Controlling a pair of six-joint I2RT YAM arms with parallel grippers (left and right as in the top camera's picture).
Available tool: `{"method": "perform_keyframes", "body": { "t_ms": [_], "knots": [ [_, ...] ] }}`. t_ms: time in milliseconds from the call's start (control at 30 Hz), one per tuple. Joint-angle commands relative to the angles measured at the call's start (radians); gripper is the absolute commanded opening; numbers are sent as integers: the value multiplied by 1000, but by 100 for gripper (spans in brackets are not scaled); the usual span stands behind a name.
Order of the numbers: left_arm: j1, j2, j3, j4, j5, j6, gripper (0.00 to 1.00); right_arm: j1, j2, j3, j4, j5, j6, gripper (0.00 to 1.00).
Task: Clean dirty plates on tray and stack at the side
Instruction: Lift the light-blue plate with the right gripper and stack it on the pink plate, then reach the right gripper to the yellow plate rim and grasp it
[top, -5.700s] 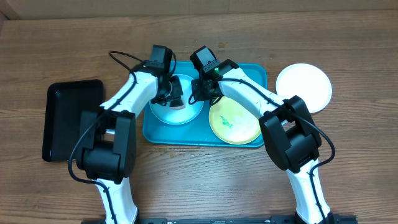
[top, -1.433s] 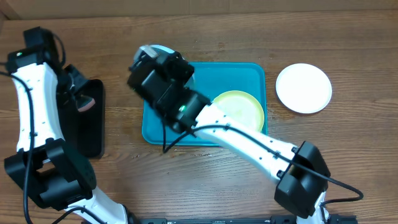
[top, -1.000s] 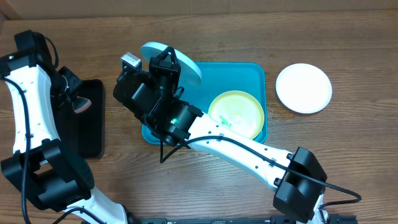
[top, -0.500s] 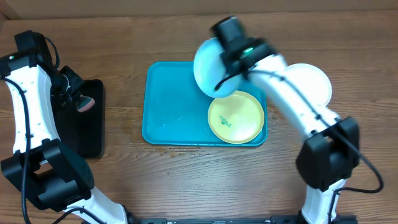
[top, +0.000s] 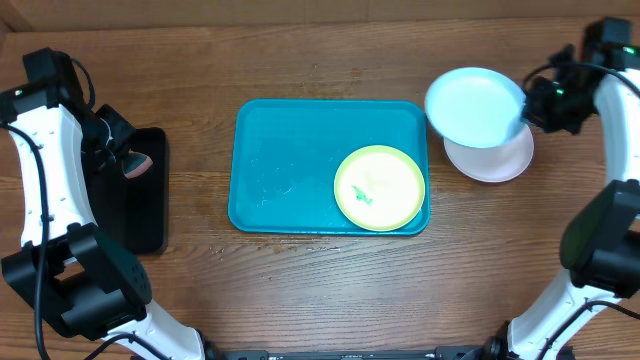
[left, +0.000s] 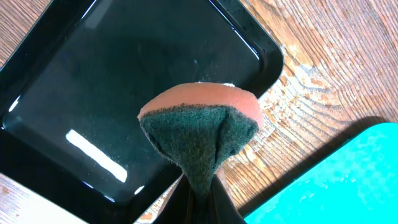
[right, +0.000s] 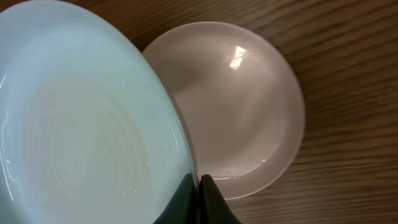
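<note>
My right gripper (top: 528, 108) is shut on the rim of the pale blue plate (top: 472, 106) and holds it tilted above the white plate (top: 498, 161), which lies on the table right of the tray. In the right wrist view the blue plate (right: 81, 118) fills the left and the white plate (right: 242, 106) lies beyond, with my gripper (right: 199, 183) pinching the blue rim. The yellow-green plate (top: 380, 187) with a small teal smear sits in the turquoise tray (top: 290, 170) at its right. My left gripper (left: 200, 186) is shut on a sponge (left: 199, 134) over the black tray.
A smaller black tray (top: 135, 200) lies at the left of the wooden table; it shows below the sponge in the left wrist view (left: 93, 93). A corner of the turquoise tray (left: 348, 180) shows at that view's lower right.
My right arm swung the pale blue plate from the tray's left side across to the right, over the white plate. My left arm went to the black tray with the sponge and stayed.
</note>
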Motion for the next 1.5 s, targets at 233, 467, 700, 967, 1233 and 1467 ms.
{"method": "perform_keyframes", "body": {
  "t_ms": [233, 467, 700, 967, 1233, 1467],
  "knots": [
    [0, 5, -5, 3, 7, -13, 4, -109, -17, -205, 156, -48, -7, 11],
    [0, 5, -5, 3, 7, -13, 5, -108, -15, -232, 191, -42, -7, 28],
    [0, 5, -5, 3, 8, -13, 4, -61, -15, -232, 174, -265, -106, 35],
    [-1, 5, -5, 0, 30, -13, 4, 209, -12, -257, 180, -259, -326, 56],
    [-1, 5, -5, -4, 29, -13, 4, 474, 24, -266, 241, 52, -300, 58],
    [0, 5, -5, -4, 29, -13, 4, 500, 71, -266, 232, 124, -270, 58]
  ]
}}
